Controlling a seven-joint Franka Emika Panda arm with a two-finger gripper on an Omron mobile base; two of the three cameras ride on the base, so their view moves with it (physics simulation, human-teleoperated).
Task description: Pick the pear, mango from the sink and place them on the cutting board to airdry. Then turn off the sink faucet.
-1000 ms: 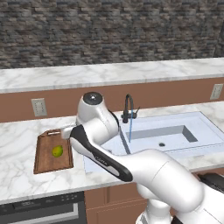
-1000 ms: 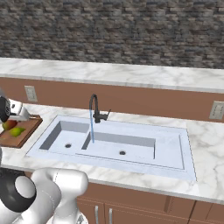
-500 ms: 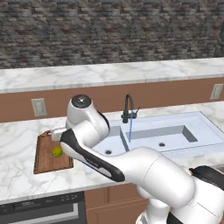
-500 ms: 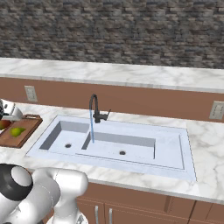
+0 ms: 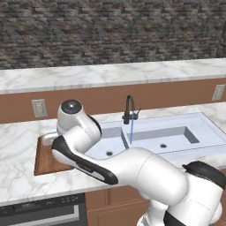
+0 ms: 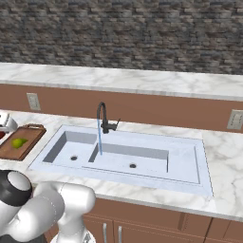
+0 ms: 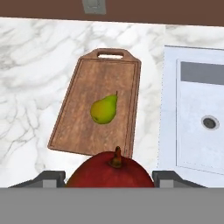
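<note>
Now we have swung over the brown wooden cutting board (image 7: 98, 111), fingers closed on the red-orange mango (image 7: 111, 172), yellow-green pear (image 7: 104, 110) already resting there.

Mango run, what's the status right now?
Gripper shut on mango, above the cutting board's near end. Pear lies mid-board. Faucet running into the sink.
</note>
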